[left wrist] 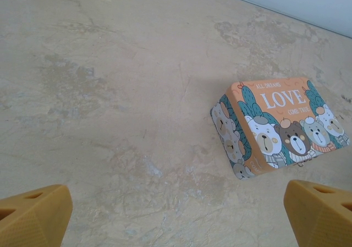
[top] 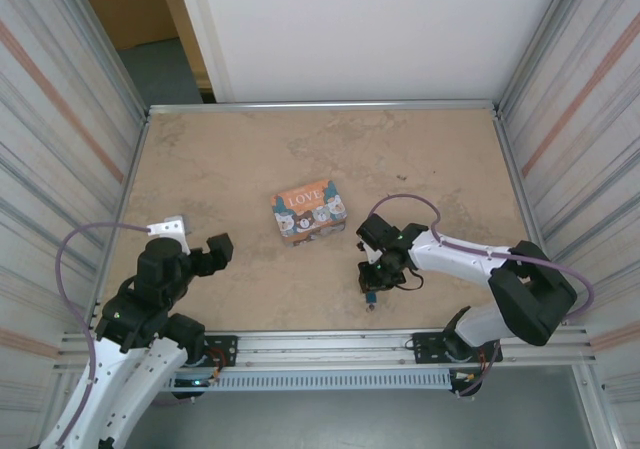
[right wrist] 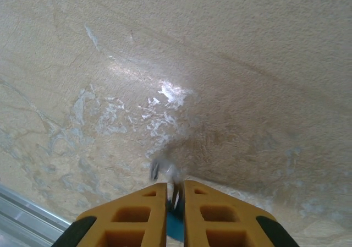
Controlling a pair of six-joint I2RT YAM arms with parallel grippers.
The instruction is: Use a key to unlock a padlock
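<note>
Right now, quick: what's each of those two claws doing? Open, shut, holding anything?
Left gripper: open, holding nothing.
Right gripper: closed on the padlock.

Glossy stone-look table [top: 220,169]; padlock [right wrist: 175,228] perhaps painted metal

The padlock [top: 370,297] is sitting to the right of the orange LOVE tin [top: 309,210] and nearer the camera, well apart from it, showing a tiny blue body. A blurred silvery piece [right wrist: 165,171] is sticking out from it: shackle or key, too unclear to tell.
</note>
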